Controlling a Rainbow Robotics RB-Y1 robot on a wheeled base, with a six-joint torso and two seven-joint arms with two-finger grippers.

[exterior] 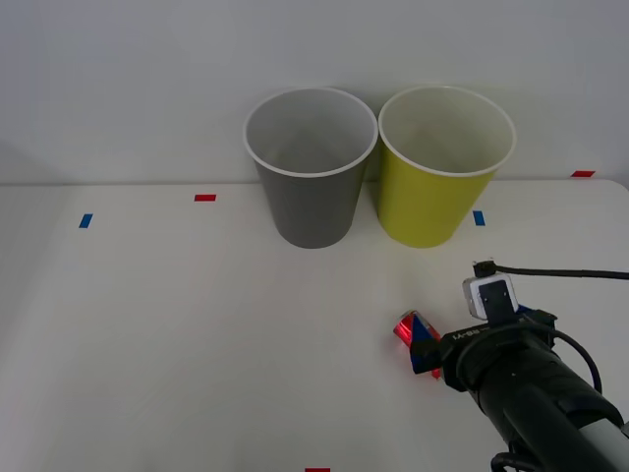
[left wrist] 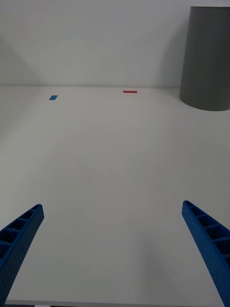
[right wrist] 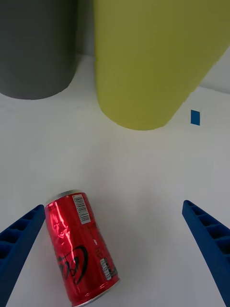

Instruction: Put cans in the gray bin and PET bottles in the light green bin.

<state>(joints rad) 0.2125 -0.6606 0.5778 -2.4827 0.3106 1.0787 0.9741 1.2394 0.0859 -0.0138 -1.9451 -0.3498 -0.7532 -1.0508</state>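
Note:
A small red can [exterior: 407, 328] lies on its side on the white table, in front of the light green bin [exterior: 442, 187]. The gray bin [exterior: 311, 187] stands upright just left of the green one, and both have white insides. My right gripper [exterior: 426, 347] is open well above the table, near the can. In the right wrist view, the can [right wrist: 81, 247] appears between the open blue fingers [right wrist: 21, 242], nearer one of them, with the light green bin [right wrist: 148, 57] and the gray bin [right wrist: 36, 43] beyond. My left gripper [left wrist: 112, 208] hangs open over bare table, with the gray bin [left wrist: 207, 57] farther off. PET bottles are out of view.
Small red tape marks [exterior: 204, 198] and blue tape marks [exterior: 85, 220] dot the table [exterior: 177, 334]. A white wall rises right behind the bins. A black cable [exterior: 560, 272] runs from my right wrist toward the table's right edge.

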